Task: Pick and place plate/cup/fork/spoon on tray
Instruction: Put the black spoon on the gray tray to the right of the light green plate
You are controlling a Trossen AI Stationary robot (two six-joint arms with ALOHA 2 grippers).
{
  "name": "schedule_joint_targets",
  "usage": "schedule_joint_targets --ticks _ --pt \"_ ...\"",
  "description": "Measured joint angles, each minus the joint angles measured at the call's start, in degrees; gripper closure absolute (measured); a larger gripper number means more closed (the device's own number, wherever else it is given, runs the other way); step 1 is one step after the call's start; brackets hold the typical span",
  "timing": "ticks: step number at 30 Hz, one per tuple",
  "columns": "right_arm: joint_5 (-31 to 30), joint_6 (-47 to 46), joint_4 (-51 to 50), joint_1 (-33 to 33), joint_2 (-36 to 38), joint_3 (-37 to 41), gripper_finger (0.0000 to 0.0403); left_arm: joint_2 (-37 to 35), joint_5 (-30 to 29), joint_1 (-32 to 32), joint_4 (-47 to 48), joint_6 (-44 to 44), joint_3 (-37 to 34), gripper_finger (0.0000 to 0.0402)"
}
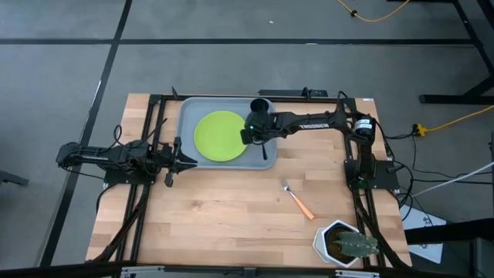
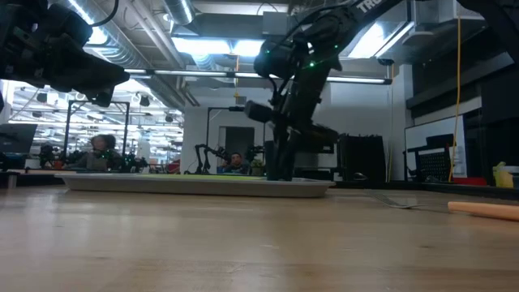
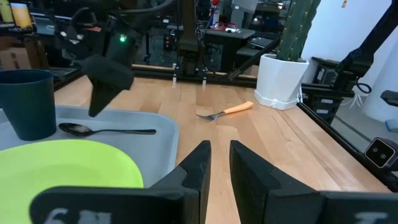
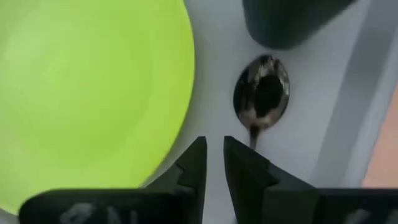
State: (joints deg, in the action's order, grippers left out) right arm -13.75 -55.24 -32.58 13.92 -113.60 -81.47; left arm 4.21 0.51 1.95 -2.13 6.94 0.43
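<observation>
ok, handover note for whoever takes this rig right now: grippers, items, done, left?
Right gripper: over the tray, above the spoon's handle, fingers slightly apart, holding nothing.
Left gripper: waits at the tray's left edge, slightly open, empty.
Done: plate, cup and spoon all on the tray, spoon lying between plate and right rim, cup at the back.
Left: fork lies on the table in front of the tray, near the cactus pot.

Light comes from bright ceiling strips, which glare white in the low view and leave the arms there as dark silhouettes. The high view is evenly lit with soft shadows. In the right wrist view the plate is blurred.
</observation>
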Motion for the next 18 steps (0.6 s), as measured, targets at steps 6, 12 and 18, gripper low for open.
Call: schedule_joint_targets --ticks 6,12,18 --pt "1.3 -1.3 0.2 0.0 -0.2 1.9 0.0343 0.0 0.1 0.0 0.0 0.0 0.0 0.0349" --pt "1.4 0.2 2.2 0.1 -0.7 2.1 0.0343 0.0 0.1 0.0 0.0 0.0 0.0 0.0349" --pt "1.5 1.6 4.2 0.1 -1.5 2.2 0.0343 0.0 0.1 0.0 0.0 0.0 0.0 0.0349"
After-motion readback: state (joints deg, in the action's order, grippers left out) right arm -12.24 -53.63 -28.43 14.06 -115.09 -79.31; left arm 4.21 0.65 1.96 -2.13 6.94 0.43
